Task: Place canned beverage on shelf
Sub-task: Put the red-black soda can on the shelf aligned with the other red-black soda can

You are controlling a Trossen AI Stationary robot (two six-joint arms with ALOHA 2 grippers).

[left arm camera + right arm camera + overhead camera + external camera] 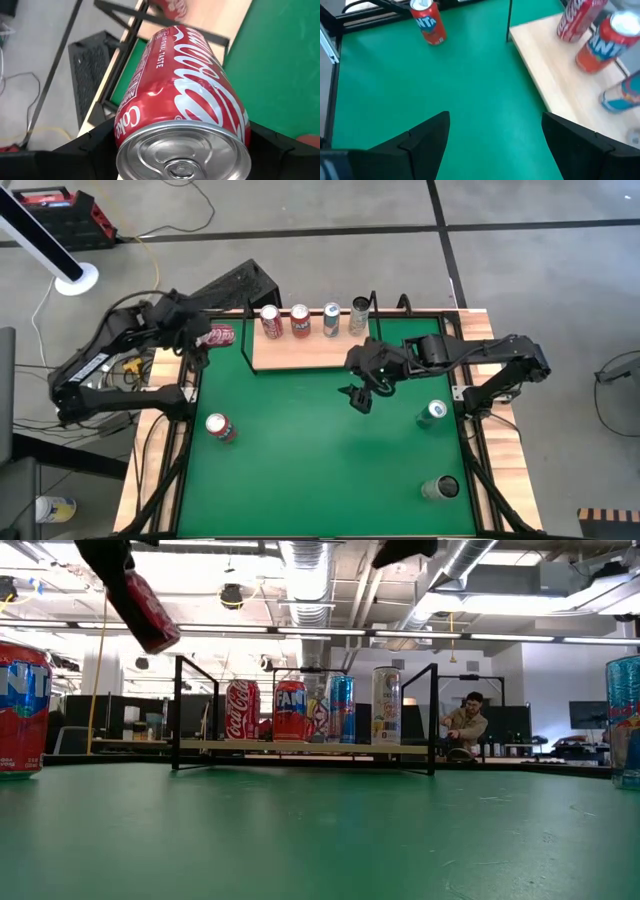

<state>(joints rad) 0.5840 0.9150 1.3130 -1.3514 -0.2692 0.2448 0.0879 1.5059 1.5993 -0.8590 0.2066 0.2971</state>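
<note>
Four cans (314, 320) stand in a row on the shelf (300, 352), at the table's (320, 450) far edge

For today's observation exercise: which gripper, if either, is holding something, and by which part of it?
The left gripper holds a red Coca-Cola can, its fingers clamping opposite sides of the body near the top end. The right gripper is open and holds nothing.

The green table (320, 460) carries three loose cans. An orange Fanta can (220, 427) stands near the left edge. A silver-topped can (432, 413) stands near the right edge. A dark open-topped can (440, 489) stands near the front right corner. A seated person (466, 724) is visible in the room beyond.
</note>
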